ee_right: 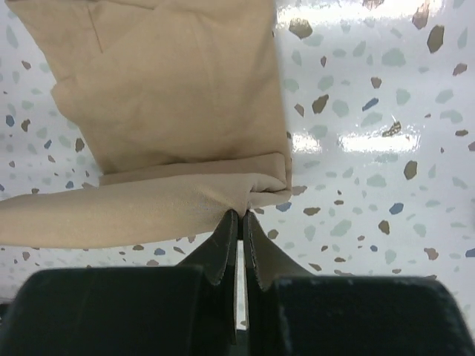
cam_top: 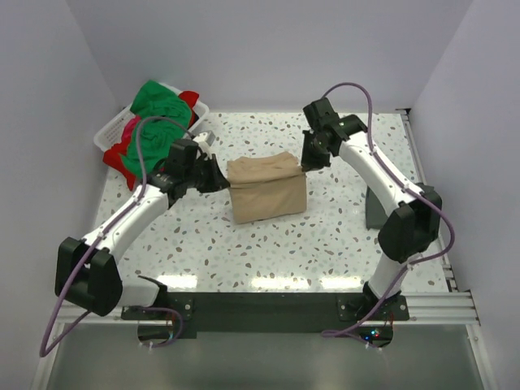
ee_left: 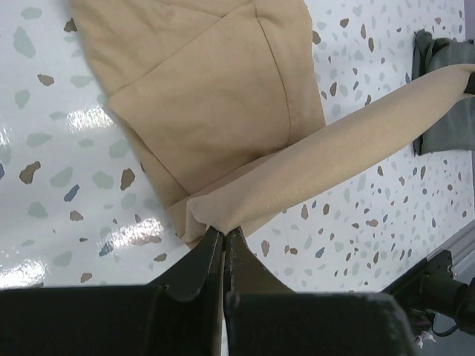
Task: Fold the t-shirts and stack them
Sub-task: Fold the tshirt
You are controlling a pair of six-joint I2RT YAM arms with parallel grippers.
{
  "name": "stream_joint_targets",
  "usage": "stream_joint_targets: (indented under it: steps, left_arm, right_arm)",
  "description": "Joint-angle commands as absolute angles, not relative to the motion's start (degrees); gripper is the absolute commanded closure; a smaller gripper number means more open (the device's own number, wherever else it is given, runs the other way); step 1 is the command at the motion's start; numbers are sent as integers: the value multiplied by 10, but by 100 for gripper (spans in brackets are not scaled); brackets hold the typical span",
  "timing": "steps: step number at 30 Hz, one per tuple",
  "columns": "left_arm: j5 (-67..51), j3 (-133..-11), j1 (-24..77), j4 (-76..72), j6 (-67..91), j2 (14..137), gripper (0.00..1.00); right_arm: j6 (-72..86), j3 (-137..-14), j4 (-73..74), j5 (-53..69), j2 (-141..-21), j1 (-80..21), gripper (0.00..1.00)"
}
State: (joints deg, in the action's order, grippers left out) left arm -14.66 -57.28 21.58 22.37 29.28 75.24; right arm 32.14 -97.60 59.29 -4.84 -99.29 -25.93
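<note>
Top external view: a tan, soft cloth t-shirt, folded to a rough rectangle, is seen lying at the middle of the speckled white table, between the two arms. Part of it is raised into a rolled band stretched from one gripper to the other. The left gripper is set at the band's left end and the right gripper at its right end. In both wrist views the black fingers are shown pressed together, with a pinch of tan cloth caught at the tips; the rest of the shirt hangs in folds below them. A white plastic slatted basket is noted at the table's far left corner, with a bright green cloth shirt and a red cloth shirt heaped in it and spilling over its rim.
</note>
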Motion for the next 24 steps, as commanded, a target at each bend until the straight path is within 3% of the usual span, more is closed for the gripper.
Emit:
stream_joint_targets:
  steps: [1, 12, 24]
  left_arm:
    - [-181, -603, 182, 163, 286, 784, 100]
    - [-216, -692, 130, 114, 272, 933, 100]
    - [-214, -763, 110, 105, 254, 1049, 100]
  right_arm:
    - [288, -1043, 580, -66, -1033, -246, 100]
    - [275, -1197, 579, -69, -1182, -227, 100]
    - [268, -1277, 574, -66, -1274, -210, 100]
